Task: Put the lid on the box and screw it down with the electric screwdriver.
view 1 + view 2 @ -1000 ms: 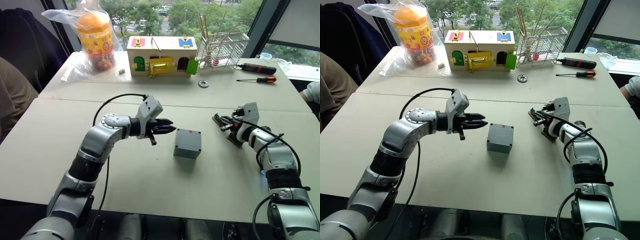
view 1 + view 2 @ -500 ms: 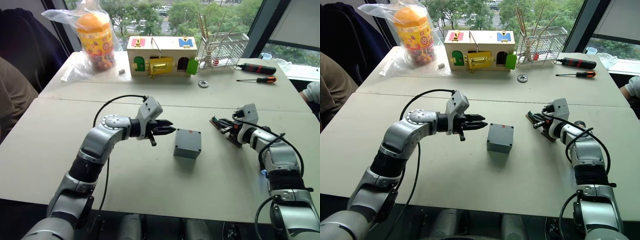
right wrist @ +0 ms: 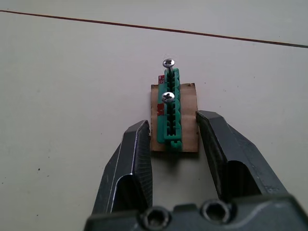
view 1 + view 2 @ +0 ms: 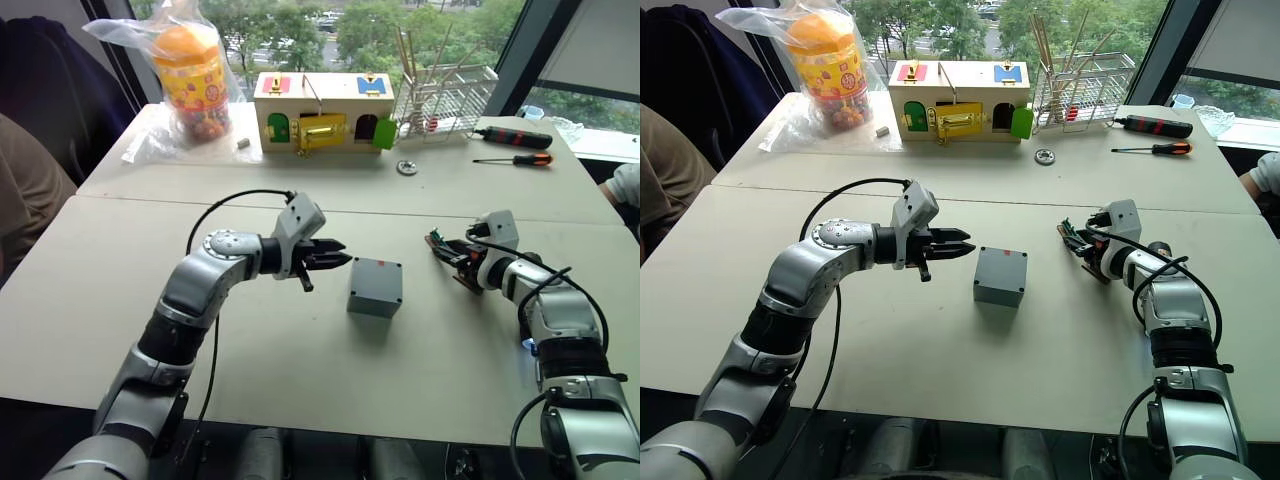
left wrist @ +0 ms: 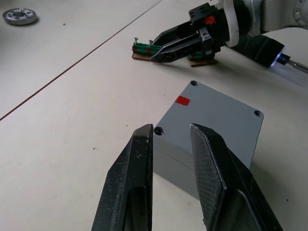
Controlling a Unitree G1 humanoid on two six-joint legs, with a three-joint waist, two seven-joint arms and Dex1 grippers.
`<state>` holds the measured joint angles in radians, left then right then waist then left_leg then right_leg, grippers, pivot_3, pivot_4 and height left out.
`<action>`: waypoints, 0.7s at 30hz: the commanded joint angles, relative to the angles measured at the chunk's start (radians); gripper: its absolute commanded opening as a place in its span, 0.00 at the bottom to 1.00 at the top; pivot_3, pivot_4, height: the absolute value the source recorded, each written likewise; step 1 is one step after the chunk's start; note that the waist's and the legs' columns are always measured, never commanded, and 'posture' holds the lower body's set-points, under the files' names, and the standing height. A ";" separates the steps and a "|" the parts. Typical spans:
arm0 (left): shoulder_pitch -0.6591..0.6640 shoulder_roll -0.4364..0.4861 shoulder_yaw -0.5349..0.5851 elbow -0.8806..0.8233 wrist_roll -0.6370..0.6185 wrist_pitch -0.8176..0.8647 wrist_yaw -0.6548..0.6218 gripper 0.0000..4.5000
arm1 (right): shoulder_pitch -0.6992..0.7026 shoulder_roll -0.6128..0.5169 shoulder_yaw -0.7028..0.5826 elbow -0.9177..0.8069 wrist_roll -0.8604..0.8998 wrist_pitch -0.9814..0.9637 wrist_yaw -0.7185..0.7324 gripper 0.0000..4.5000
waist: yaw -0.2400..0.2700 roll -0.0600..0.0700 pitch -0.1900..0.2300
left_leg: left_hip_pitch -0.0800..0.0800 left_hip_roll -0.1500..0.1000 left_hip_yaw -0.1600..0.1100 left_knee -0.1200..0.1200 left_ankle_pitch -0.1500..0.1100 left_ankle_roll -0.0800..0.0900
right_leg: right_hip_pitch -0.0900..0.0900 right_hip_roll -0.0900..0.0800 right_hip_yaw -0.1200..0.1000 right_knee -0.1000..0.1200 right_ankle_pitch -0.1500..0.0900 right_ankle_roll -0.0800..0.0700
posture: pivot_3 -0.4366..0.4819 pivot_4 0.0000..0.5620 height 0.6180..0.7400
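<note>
Grey matte plastic, squared off with a screw hole sunk in each top corner and a small red mark, the box (image 4: 375, 287) sits with its lid on just ahead of the left gripper (image 4: 337, 260), whose ribbed black fingers (image 5: 137, 183) stand narrowly parted, holding nothing. Off to its far side, the right gripper (image 3: 173, 132) is open around a green ridged terminal strip (image 3: 170, 119) (two bright screws standing in it) on a brown card.

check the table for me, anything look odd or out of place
Mostly tidy. The small grey plastic box sits closed yet no screws show in its corner holes. Two screws stand in the green terminal strip, between the right hand's open fingers.
</note>
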<state>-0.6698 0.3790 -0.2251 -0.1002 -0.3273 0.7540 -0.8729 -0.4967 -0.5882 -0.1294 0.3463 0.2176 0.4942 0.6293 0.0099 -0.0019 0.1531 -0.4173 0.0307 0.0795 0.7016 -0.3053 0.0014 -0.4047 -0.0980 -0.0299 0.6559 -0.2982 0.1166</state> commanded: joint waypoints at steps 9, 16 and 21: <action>-0.002 -0.010 -0.008 -0.022 -0.007 -0.014 0.002 0.27 | -0.038 -0.002 -0.033 -0.064 0.017 -0.018 -0.017 0.36 | 0.000 0.000 0.000 | 0.000 0.000 0.000 0.000 0.000 0.000 | 0.000 0.000 0.000 0.000 0.000 0.000 | 0.48 0.27 0.74; 0.005 -0.009 -0.012 -0.027 -0.009 -0.014 0.003 0.27 | -0.042 -0.004 -0.027 -0.062 0.015 -0.015 -0.016 0.36 | 0.000 0.000 0.000 | 0.000 0.000 0.000 0.000 0.000 0.000 | 0.000 0.000 0.000 0.000 0.000 0.000 | 0.48 0.27 0.74; 0.002 -0.012 -0.012 -0.025 -0.010 -0.016 0.006 0.27 | -0.035 -0.004 -0.018 -0.053 0.005 -0.018 -0.017 0.01 | 0.000 0.000 0.000 | 0.000 0.000 0.000 0.000 0.000 0.000 | 0.000 0.000 0.000 0.000 0.000 0.000 | 0.48 0.27 0.74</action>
<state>-0.6619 0.3708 -0.2431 -0.1003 -0.3276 0.7541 -0.8691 -0.5176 -0.5876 -0.1342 0.3173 0.2185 0.4926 0.6143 0.0099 -0.0019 0.1531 -0.4173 0.0307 0.0795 0.7015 -0.3053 0.0014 -0.4047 -0.0980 -0.0299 0.6559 -0.2982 0.1166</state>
